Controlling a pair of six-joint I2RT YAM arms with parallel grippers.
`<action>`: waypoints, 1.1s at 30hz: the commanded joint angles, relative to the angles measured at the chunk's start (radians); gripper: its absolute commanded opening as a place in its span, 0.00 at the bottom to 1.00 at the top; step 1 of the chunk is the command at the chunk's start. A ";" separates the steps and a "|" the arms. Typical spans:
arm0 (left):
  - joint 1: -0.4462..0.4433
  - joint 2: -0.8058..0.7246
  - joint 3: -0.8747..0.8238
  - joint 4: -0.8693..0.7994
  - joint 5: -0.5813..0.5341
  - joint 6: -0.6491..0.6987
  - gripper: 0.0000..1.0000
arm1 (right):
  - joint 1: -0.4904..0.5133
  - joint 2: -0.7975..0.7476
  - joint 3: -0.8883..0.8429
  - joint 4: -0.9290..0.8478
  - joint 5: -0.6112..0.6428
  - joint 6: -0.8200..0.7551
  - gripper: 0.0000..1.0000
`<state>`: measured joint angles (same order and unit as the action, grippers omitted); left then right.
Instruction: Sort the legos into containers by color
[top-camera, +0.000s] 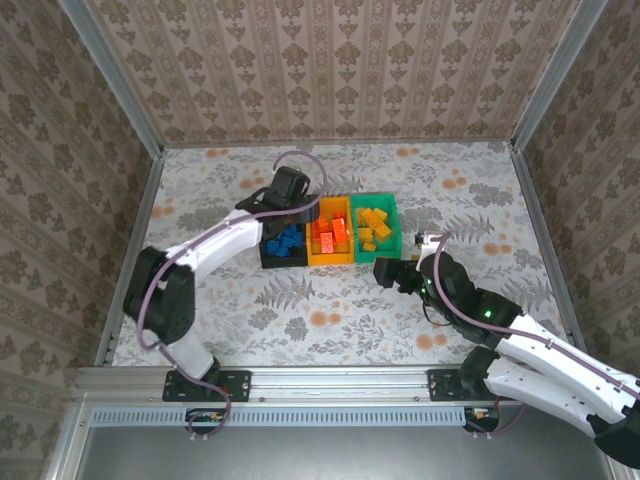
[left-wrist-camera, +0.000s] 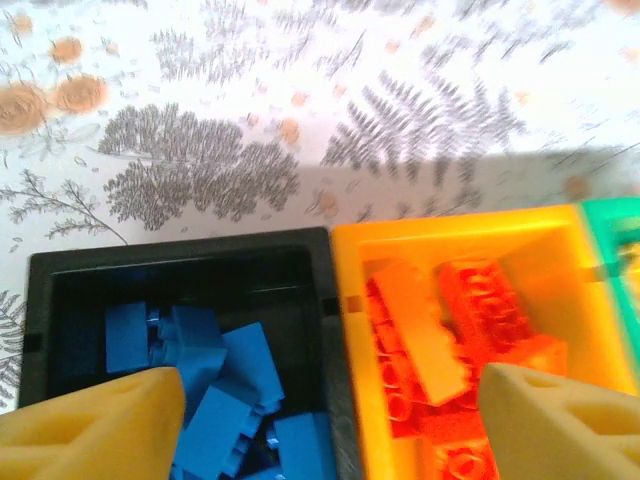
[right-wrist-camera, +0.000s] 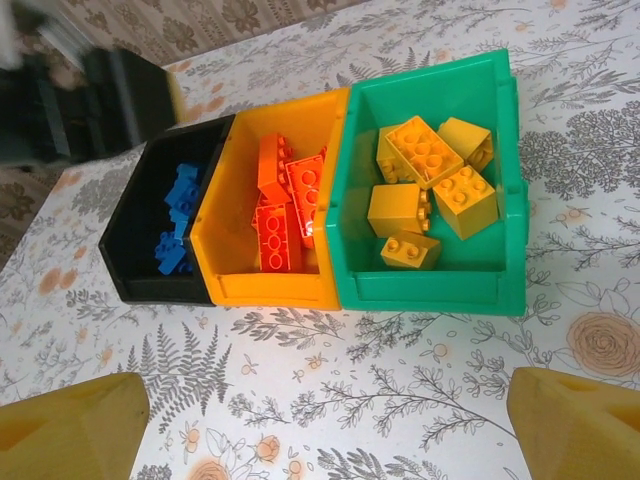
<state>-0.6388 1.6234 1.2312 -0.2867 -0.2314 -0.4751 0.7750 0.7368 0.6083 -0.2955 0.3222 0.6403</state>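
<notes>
The left gripper (left-wrist-camera: 325, 428) is hanging over the orange-yellow bin (right-wrist-camera: 265, 290), right above the wall that bin is sharing with the black bin (right-wrist-camera: 130, 270). Its jaws are standing wide apart and nothing is sitting between them. The right gripper (right-wrist-camera: 320, 430) is hovering over the bare table (right-wrist-camera: 350, 380) on the near side of the green bin, toward its right end. It is also spread wide and gripping nothing.

Three bins are standing in one row, touching wall to wall. The orange-yellow bin is taking the middle, the black bin is pressing against its left wall and the green bin against its right wall, as seen from the arms.

Blue bricks (right-wrist-camera: 175, 225) are lying in the black bin, heaped and overlapping. At least five are showing in the left wrist view, but shadow and the fingers are hiding the exact number.

Red-orange bricks (right-wrist-camera: 280, 200) are piling up in the orange-yellow bin, some lying flat and some leaning on each other. Roughly five or six are showing, too tangled for a sure count.

Yellow-orange bricks (right-wrist-camera: 430, 180) are lying in the green bin. Five are showing plainly, and a sixth may be peeking out behind the largest one.

Every brick in view is lying in a bin with others of its own colour.
</notes>
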 joint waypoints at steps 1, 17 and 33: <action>-0.038 -0.155 -0.048 0.042 -0.025 0.019 0.91 | -0.007 -0.010 -0.019 0.004 0.045 -0.002 0.97; 0.167 -0.574 -0.427 0.203 -0.363 0.195 1.00 | -0.013 -0.005 -0.040 -0.018 0.308 -0.027 1.00; 0.512 -0.165 -0.680 0.839 -0.217 0.519 1.00 | -0.043 -0.036 -0.117 0.101 0.344 -0.143 1.00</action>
<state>-0.1459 1.4361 0.5873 0.3016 -0.4831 -0.0322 0.7399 0.7212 0.5056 -0.2607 0.6731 0.5838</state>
